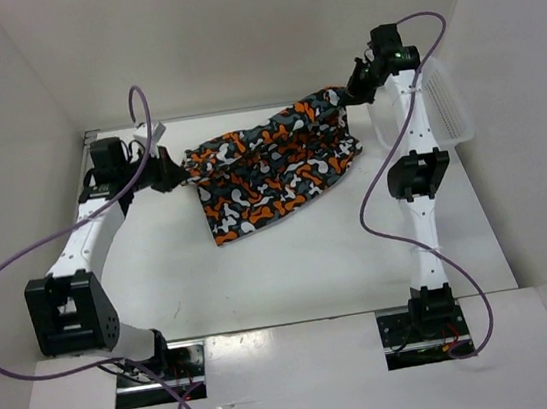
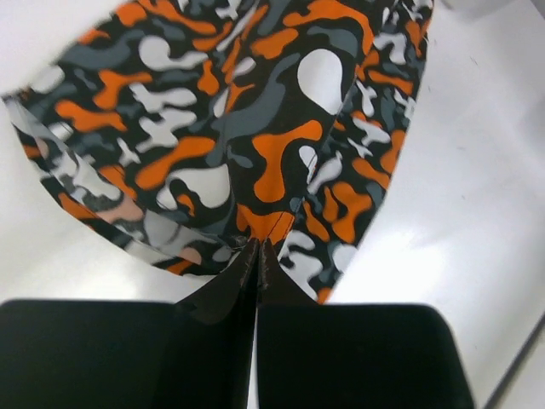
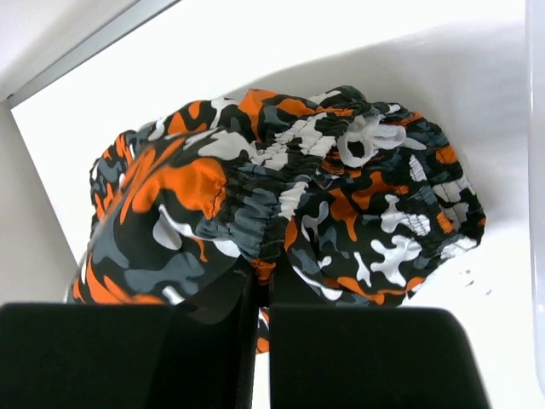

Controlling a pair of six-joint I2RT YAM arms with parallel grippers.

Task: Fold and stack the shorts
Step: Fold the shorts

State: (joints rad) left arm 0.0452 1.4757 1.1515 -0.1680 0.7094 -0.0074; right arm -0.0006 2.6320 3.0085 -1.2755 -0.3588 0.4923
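The shorts [image 1: 274,169], a soft garment printed with orange, white, grey and black blobs, hang stretched between my two grippers over the far part of the table. My left gripper [image 1: 181,176] is shut on their left edge; in the left wrist view the closed jaws [image 2: 258,249] pinch the hem of the shorts [image 2: 255,128]. My right gripper [image 1: 350,94] is shut on the gathered waistband at the far right, raised above the table. In the right wrist view it [image 3: 264,277] clamps the bunched elastic of the shorts [image 3: 281,187].
A white plastic mesh basket [image 1: 447,106] stands at the far right beside the right arm. White walls enclose the table on the left, back and right. Purple cables loop off both arms.
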